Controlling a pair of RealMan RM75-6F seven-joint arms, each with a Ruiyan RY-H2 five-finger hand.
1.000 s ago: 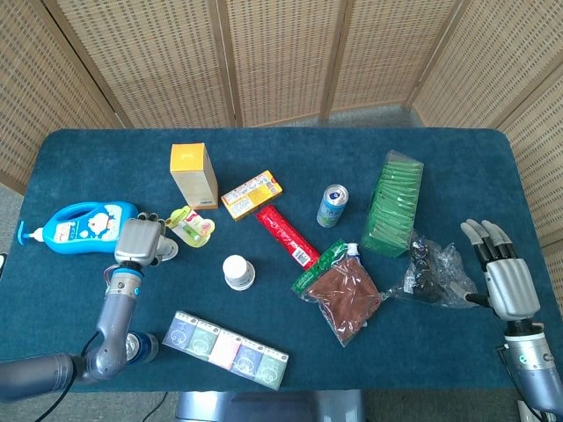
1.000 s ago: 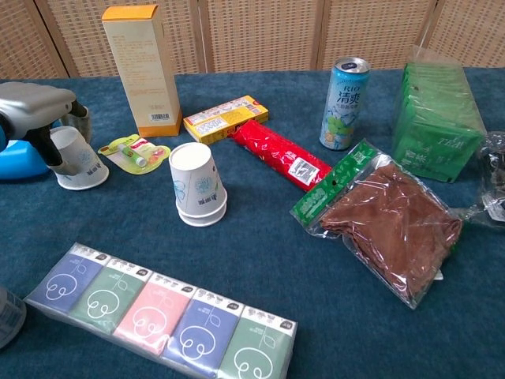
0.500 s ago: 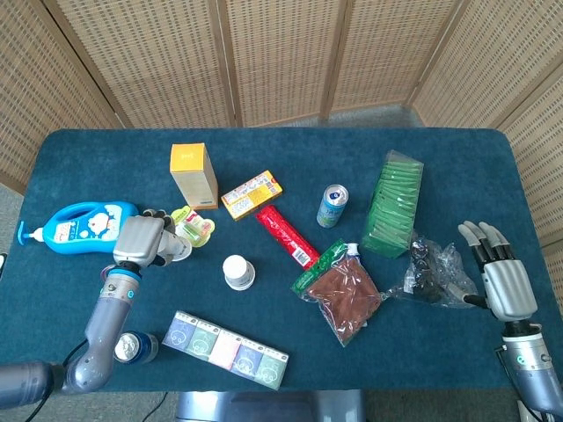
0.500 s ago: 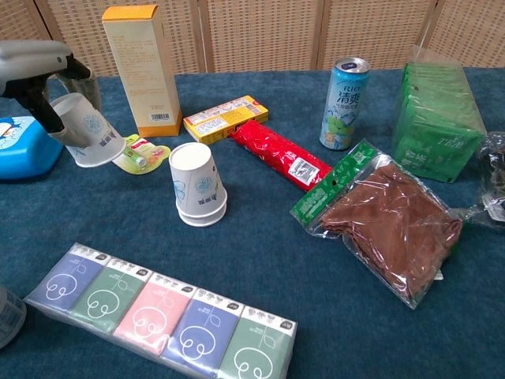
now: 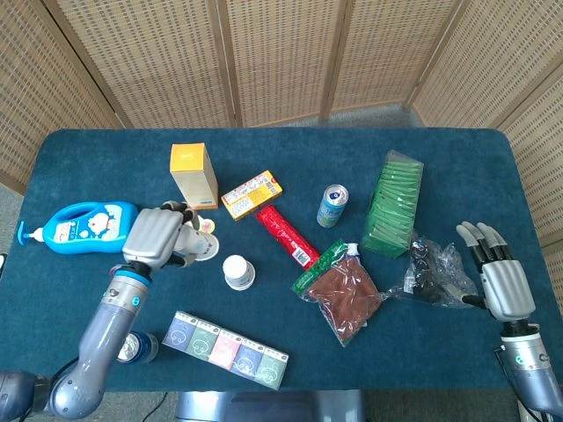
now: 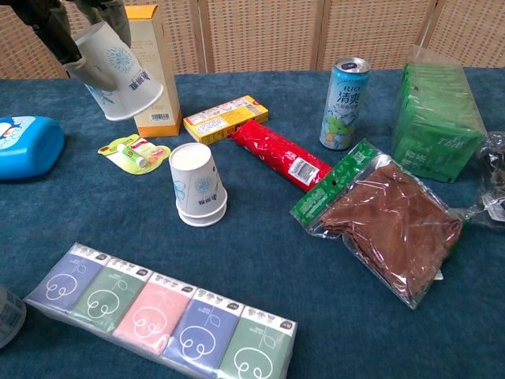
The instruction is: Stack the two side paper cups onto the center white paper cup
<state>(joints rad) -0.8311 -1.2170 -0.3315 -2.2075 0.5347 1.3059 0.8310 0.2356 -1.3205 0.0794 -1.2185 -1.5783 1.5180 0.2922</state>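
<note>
My left hand [image 5: 158, 234] holds a white paper cup [image 6: 118, 75] with a blue flower print up in the air, tilted, its mouth facing down and to the right. In the head view this held cup [image 5: 205, 249] shows just left of the center cup [image 5: 237, 270]. The center white cup [image 6: 197, 188] stands upside down on the blue table, with a second rim showing at its base. Only dark fingertips [image 6: 49, 31] of the left hand show in the chest view. At the table's right edge my right hand [image 5: 499, 281] is open and holds nothing.
An orange box [image 6: 142, 67], a lip-balm pack [image 6: 134, 150] and a blue bottle [image 6: 28, 148] lie near the held cup. A yellow box [image 6: 225, 118], red packet [image 6: 280, 154], drink can [image 6: 344, 91], green packs [image 6: 438, 110], brown packet [image 6: 387, 217] and tissue pack [image 6: 158, 316] surround the center cup.
My left hand has lifted the side cup off the table and carried it up and to the right, toward the center cup. The right hand has barely moved.
</note>
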